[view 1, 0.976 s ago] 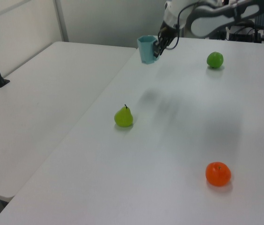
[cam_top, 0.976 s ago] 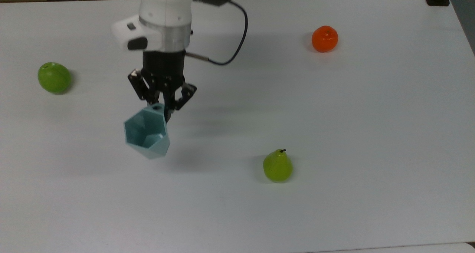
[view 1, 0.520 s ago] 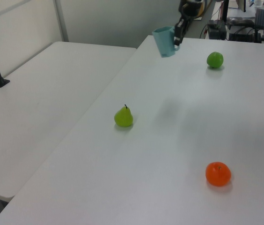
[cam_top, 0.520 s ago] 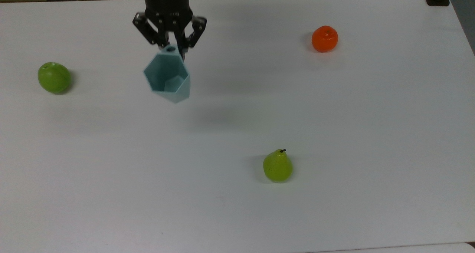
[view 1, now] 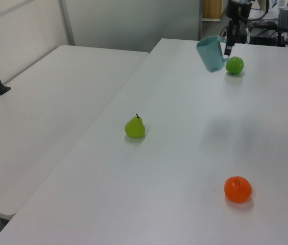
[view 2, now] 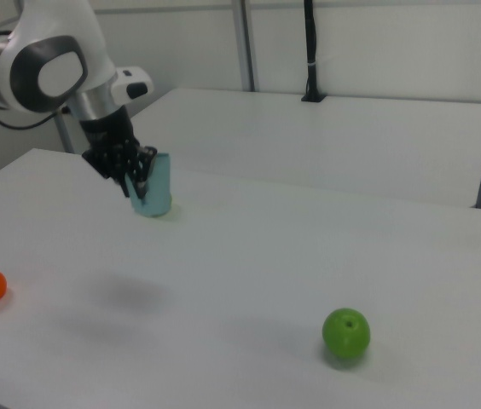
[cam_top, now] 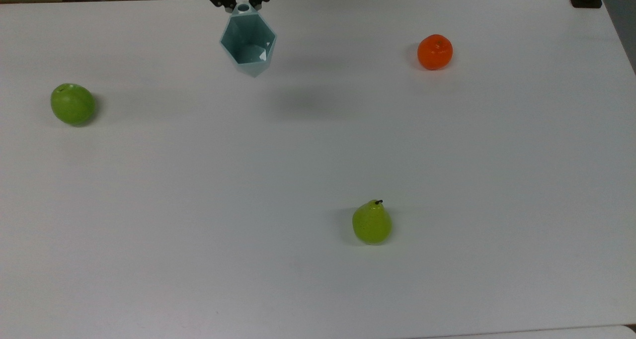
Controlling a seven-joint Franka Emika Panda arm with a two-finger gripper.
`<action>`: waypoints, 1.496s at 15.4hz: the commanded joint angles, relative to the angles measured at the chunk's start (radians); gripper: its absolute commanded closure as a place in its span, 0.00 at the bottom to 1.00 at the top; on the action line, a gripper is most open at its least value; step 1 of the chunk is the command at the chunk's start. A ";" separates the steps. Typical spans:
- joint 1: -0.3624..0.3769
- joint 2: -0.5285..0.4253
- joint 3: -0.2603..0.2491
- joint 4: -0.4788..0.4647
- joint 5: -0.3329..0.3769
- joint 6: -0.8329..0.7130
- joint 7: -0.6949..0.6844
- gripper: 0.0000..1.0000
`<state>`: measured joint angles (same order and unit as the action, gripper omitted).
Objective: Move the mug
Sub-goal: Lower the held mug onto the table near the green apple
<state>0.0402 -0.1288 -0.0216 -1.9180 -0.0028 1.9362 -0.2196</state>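
Note:
The pale teal faceted mug (cam_top: pixel 248 43) hangs in the air above the white table (cam_top: pixel 318 180), near the top view's upper edge. My gripper (cam_top: pixel 242 3) is shut on its small tab handle, with the mug's open mouth facing the top camera. In the left view the mug (view 1: pixel 211 53) hangs just left of the green apple (view 1: pixel 234 65), held by the gripper (view 1: pixel 228 46). In the right view the mug (view 2: pixel 153 185) hangs off the gripper (view 2: pixel 138 181) well above the table, its shadow lying below on the surface.
A green apple (cam_top: pixel 72 104) lies at the top view's left. An orange (cam_top: pixel 435 52) sits at the top view's upper right, and a green pear (cam_top: pixel 371 222) stands below the middle. A second white table (view 1: pixel 42 112) adjoins in the left view.
The gripper carried the mug from the top view's left-middle area up and to the right, toward the top edge. The mug stayed in the grip and rose higher.

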 commanded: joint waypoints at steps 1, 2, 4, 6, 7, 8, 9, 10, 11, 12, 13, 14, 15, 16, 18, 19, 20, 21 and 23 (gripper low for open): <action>0.003 -0.103 -0.012 -0.185 0.017 0.024 -0.073 1.00; 0.000 -0.107 -0.012 -0.217 0.010 0.027 -0.086 1.00; -0.003 -0.117 -0.020 -0.268 0.004 0.052 -0.110 1.00; -0.003 -0.115 -0.029 -0.315 -0.005 0.096 -0.113 1.00; -0.003 -0.114 -0.029 -0.340 -0.013 0.122 -0.113 1.00; -0.003 -0.111 -0.034 -0.367 -0.020 0.151 -0.113 1.00; -0.003 -0.109 -0.034 -0.390 -0.026 0.183 -0.113 1.00; -0.003 -0.107 -0.034 -0.407 -0.028 0.211 -0.113 1.00; -0.003 -0.106 -0.034 -0.424 -0.028 0.233 -0.113 1.00; -0.003 -0.101 -0.034 -0.441 -0.028 0.262 -0.113 1.00; -0.003 -0.091 -0.035 -0.458 -0.028 0.295 -0.113 1.00; 0.000 -0.075 -0.034 -0.472 -0.028 0.331 -0.112 1.00; 0.000 -0.065 -0.034 -0.478 -0.028 0.357 -0.112 1.00; 0.000 -0.049 -0.034 -0.480 -0.028 0.377 -0.106 1.00; 0.000 -0.017 -0.034 -0.480 -0.028 0.423 -0.101 1.00; 0.000 -0.002 -0.034 -0.480 -0.028 0.449 -0.101 1.00; 0.000 0.008 -0.034 -0.481 -0.028 0.467 -0.101 1.00; 0.001 0.018 -0.034 -0.481 -0.028 0.481 -0.101 1.00; 0.003 0.026 -0.034 -0.499 -0.028 0.516 -0.101 1.00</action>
<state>0.0304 -0.1122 -0.0448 -2.3912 -0.0186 2.3919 -0.3120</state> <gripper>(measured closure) 0.762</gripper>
